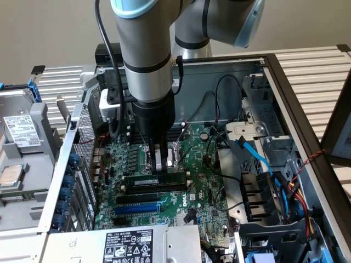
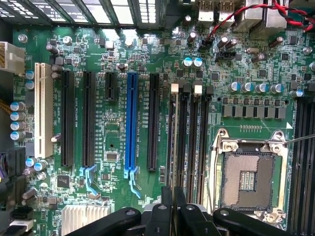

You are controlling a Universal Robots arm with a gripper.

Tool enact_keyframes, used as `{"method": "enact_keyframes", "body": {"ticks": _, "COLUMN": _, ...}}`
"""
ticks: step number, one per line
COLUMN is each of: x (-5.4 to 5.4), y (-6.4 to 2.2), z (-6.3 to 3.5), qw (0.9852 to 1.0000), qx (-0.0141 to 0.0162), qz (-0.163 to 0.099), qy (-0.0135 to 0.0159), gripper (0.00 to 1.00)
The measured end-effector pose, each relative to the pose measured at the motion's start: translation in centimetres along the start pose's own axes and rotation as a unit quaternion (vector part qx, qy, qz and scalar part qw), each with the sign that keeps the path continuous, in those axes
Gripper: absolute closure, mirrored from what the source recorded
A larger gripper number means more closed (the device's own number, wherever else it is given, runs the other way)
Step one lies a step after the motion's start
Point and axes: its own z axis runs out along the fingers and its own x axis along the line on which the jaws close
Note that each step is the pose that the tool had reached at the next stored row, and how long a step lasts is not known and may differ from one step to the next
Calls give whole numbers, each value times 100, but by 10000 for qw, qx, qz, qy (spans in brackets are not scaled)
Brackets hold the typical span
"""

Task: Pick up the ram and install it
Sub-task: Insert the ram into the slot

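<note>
— So, what are the fingers (image 1: pixel 159 158) doing?
— Nearly closed, pinching the ram (image 1: pixel 155 182) by its top edge.
— Where is the ram?
— Middle of the motherboard (image 1: pixel 202 189), on edge along the memory slots (image 2: pixel 202 147) beside the CPU socket (image 2: pixel 246 179); whether it's seated, I cannot tell.

Dark labelled ram (image 1: pixel 155 181) on edge

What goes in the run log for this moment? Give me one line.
tool: shut on ram | ram: on edge at the memory slots | fully seated: cannot tell
</note>
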Motion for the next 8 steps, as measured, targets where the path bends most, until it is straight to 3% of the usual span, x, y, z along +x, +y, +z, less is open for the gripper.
{"method": "enact_keyframes", "body": {"ticks": 8, "x": 3, "y": 1, "z": 7, "qw": 10000, "qx": -1, "qz": 0, "qy": -1, "gripper": 87}}
